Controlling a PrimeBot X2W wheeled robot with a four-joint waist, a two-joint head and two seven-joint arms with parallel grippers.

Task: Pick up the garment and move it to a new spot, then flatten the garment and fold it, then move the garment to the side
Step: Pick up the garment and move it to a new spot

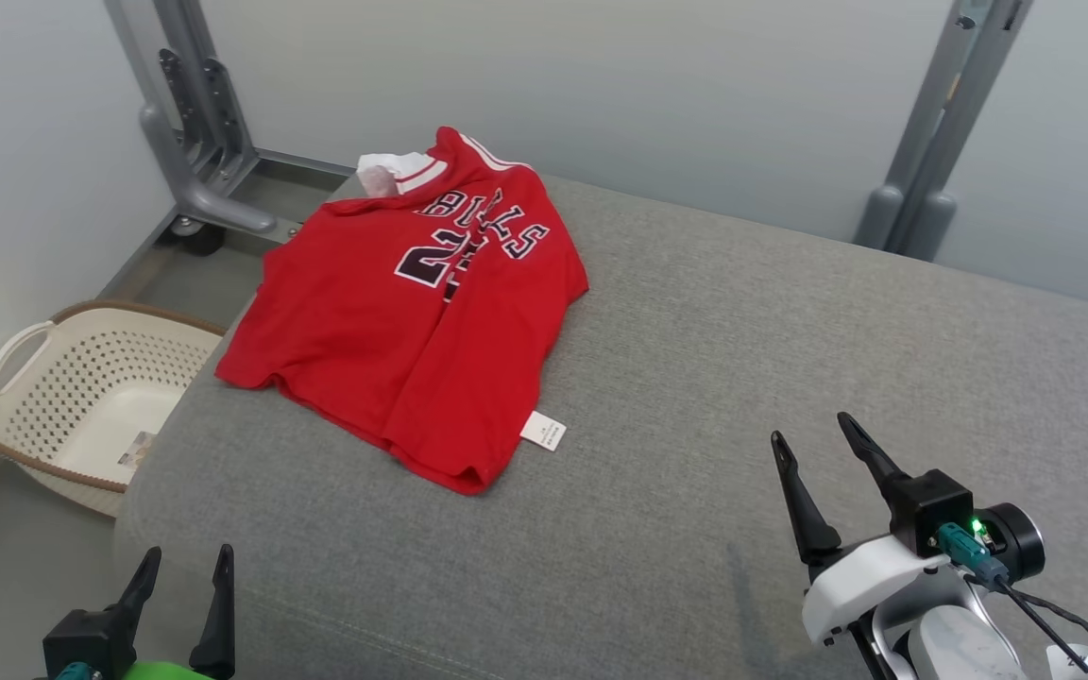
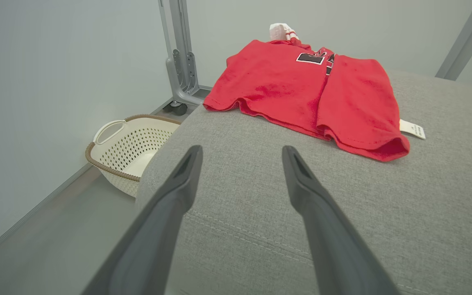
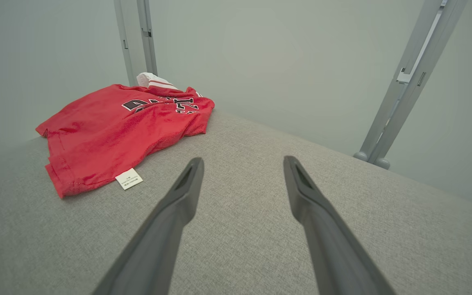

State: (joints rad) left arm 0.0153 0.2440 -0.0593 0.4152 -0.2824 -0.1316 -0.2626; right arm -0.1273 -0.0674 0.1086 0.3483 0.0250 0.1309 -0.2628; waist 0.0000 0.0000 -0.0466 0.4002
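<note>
Grey cushion (image 1: 742, 312), pale walls (image 1: 695, 94), red garment (image 1: 393, 340) — left tool (image 1: 187, 557), right tool (image 1: 810, 430) agape, empty.

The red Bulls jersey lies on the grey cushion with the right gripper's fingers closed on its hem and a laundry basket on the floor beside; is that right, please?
Not quite: the right wrist view shows the right gripper, fingers open, over bare grey cushion, clear of the red Bulls jersey. The jersey does lie there, laundry basket on the floor beside.

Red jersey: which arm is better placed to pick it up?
Probably left. The red jersey lies on the left half of the cushion, ahead of the open left claw; the open right claw would reach across.
</note>
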